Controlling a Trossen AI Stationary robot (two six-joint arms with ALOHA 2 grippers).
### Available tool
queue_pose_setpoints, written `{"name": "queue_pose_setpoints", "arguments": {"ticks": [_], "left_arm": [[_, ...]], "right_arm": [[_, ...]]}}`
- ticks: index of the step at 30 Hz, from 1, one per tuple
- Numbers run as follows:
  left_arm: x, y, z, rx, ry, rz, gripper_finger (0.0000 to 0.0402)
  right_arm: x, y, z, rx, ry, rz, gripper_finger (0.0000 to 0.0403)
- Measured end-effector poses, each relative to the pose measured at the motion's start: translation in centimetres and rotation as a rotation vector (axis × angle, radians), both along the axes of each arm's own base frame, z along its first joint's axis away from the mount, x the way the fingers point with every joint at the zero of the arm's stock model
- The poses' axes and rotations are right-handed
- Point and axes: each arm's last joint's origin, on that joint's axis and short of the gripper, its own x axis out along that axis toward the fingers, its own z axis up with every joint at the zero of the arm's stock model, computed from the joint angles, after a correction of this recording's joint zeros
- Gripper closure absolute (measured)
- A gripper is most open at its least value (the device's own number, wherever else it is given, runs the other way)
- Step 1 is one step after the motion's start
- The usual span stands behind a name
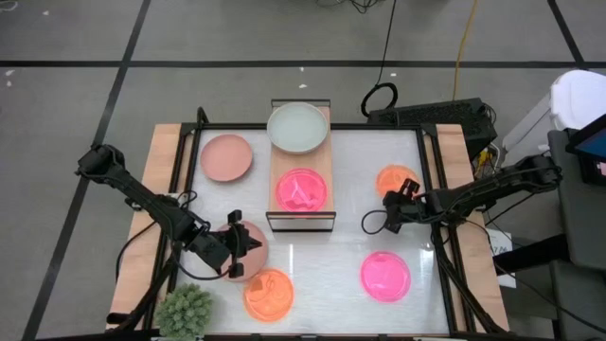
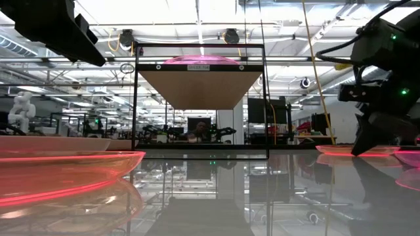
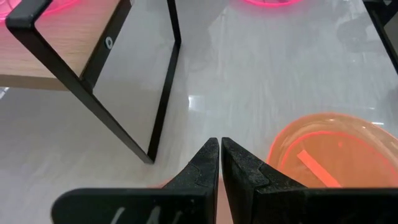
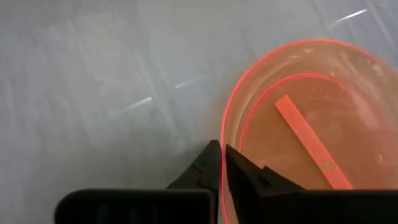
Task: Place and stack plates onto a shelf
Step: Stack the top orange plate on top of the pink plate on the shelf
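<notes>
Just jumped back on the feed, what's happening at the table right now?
The shelf already carries a pale green plate and a hot pink plate. The right gripper has closed on the rim of the orange plate at the table's right side. The left gripper is shut over a dusty pink plate near the front left. Another pink plate, an orange one and a hot pink one are on the table.
</notes>
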Motion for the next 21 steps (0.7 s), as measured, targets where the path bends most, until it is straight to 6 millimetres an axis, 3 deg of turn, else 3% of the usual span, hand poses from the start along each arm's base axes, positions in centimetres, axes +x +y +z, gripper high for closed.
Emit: {"name": "queue_pose_setpoints", "arguments": {"ticks": [10, 21], "left_arm": [[0.0, 0.0, 0.0, 0.024, 0.001, -0.017, 0.0378], [-0.2, -0.2, 0.3, -0.011, 0.025, -0.122, 0.0378]], "right_arm": [[0.7, 0.2, 0.8, 0.006, -0.012, 0.041, 0.0401], [4.2, 0.8, 6.5, -0.031, -0.099, 0.197, 0.0403]]}}
